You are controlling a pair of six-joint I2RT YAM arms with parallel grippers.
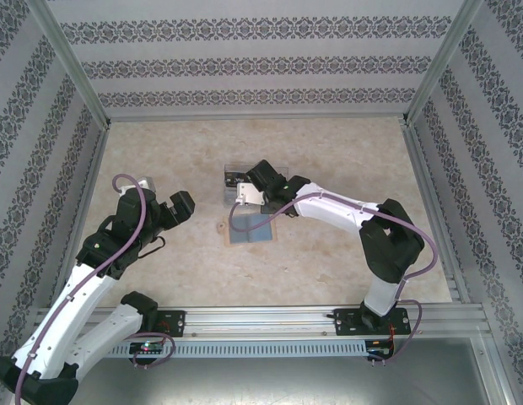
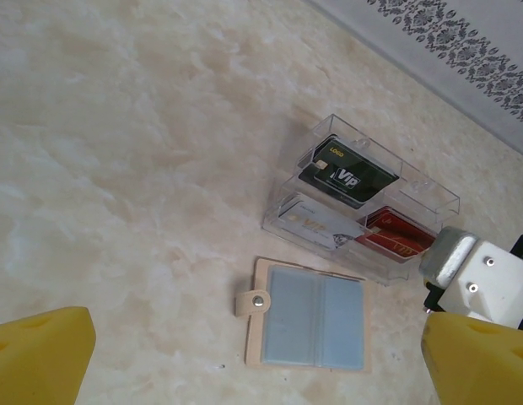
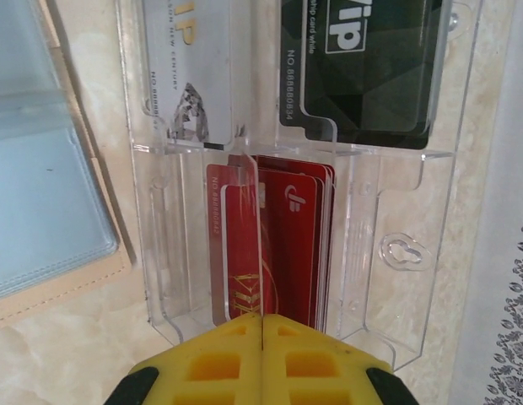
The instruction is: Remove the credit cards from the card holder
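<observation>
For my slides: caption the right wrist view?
Shut right gripper poised at red cards in the clear card holder.

A tan folder (image 2: 308,325) lies open and flat on the marbled beige table (image 2: 118,169), its inside faced with two blue-grey clear sleeves. A short tab with a metal snap (image 2: 257,300) sticks out from the folder's left edge in the left wrist view. Beyond the folder stands a wall (image 1: 261,63) papered in grey floral bands, and similar walls flank it, framed by aluminium posts (image 1: 69,63). Nearer than the folder, an aluminium rail (image 1: 270,316) runs along the table's front edge.
</observation>
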